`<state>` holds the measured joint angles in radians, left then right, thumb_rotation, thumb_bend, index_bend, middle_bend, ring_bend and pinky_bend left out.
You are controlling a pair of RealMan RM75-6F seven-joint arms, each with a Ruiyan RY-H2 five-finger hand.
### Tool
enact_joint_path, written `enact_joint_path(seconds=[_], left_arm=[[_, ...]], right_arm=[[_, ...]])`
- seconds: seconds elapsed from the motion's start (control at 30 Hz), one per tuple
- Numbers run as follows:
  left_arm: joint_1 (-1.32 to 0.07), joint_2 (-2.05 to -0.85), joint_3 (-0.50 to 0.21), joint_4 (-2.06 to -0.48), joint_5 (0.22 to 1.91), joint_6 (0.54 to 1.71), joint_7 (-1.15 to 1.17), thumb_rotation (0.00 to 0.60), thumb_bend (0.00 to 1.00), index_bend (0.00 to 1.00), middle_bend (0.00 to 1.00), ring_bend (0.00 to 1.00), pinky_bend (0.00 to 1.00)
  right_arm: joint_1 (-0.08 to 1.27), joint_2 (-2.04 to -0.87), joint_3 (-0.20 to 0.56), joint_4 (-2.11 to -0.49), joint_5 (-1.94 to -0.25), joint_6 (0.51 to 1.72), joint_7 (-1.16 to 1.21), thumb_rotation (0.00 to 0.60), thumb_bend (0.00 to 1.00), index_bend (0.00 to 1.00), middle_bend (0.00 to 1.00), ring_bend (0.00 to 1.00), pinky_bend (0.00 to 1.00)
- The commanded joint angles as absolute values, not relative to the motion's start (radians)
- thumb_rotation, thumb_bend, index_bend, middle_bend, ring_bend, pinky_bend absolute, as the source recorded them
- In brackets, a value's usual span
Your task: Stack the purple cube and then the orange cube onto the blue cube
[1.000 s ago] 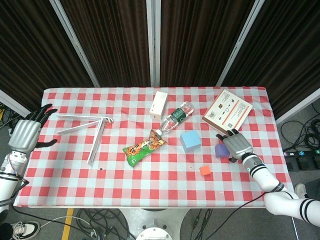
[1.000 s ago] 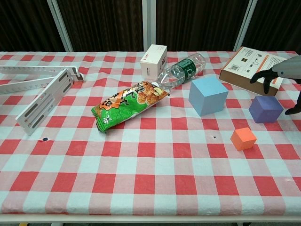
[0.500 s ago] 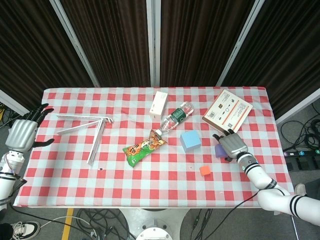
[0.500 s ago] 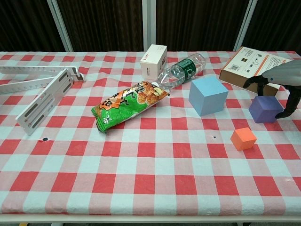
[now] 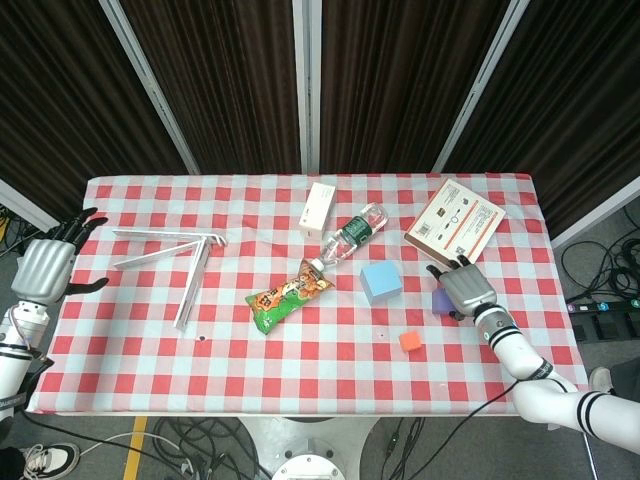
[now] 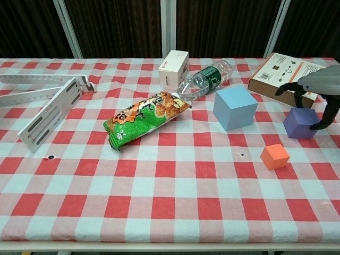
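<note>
Because the purple cube goes first, the right hand (image 6: 319, 87) arches over it near the table's (image 5: 140, 350) right edge, fingers spread around it and not visibly gripping. Toward the middle, the blue cube (image 6: 235, 108) stands free as the base. Smaller, the purple cube (image 6: 300, 122) sits under those fingers. Smallest, the orange cube (image 6: 274, 156) waits nearer the front edge.

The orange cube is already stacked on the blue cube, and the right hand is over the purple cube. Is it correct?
Not quite. The orange cube lies on the tablecloth, apart from the blue cube, as the chest view shows. The right hand is indeed over the purple cube.
</note>
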<state>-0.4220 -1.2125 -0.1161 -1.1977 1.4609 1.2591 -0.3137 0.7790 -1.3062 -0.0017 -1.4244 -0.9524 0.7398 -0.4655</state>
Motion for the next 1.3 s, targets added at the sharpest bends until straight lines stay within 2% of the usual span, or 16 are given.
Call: enact_joint_path(seconds=[0.03,0.27,0.4,0.57,0.73,0.9,1.3], left_arm=[[-0.423,-1.211,-0.117,-1.199,1.462,1.259,-0.316,0.6,0.07,0.21,0.18,0.16,0.29],[-0.426,-1.198,-0.125,-1.215,1.455,1.256,-0.325,0.6,0.07,0.21,0.18,0.16,0.29],[-0.427,-1.196,-0.125,-1.217,1.452,1.248,-0.329,0.6,0.07,0.21,0.19,0.16,0.29],[-0.429,-1.199,-0.124,-1.212,1.45,1.241,-0.332,0.6,0.07,0.21,0.18,0.16,0.29],[-0.429,-1.201,-0.123,-1.206,1.45,1.239,-0.339,0.6,0.07,0.21,0.19,0.16,0.29],[-0.43,-1.202,-0.125,-1.196,1.446,1.236,-0.34,0.6,0.07,0.21,0.19,0.16,0.29],[-0.443,-1.219,-0.134,-1.156,1.433,1.214,-0.356,0.6,0.07,0.21,0.19,0.16,0.29]], right_arm=[[0.78,-1.295,0.008,-1.441,-0.955,0.749,-0.458,0.6,0.12,0.1,0.42,0.15,0.09],[0.804,-1.181,0.084,-1.563,-0.964,0.788,-0.422,0.6,0.12,0.1,0.43,0.15,0.09],[0.849,-1.112,0.127,-1.624,-0.928,0.761,-0.429,0.6,0.12,0.1,0.43,0.15,0.09],[0.921,-1.089,0.156,-1.65,-0.873,0.679,-0.429,0.6,0.12,0.1,0.43,0.15,0.09],[1.005,-1.115,0.168,-1.59,-0.853,0.523,-0.378,0.6,0.12,0.1,0.43,0.15,0.09],[1.044,-1.147,0.175,-1.505,-0.931,0.407,-0.304,0.6,0.12,0.1,0.43,0.15,0.09],[1.071,-1.185,0.206,-1.394,-1.17,0.317,-0.145,0.6,0.12,0.1,0.43,0.15,0.09]])
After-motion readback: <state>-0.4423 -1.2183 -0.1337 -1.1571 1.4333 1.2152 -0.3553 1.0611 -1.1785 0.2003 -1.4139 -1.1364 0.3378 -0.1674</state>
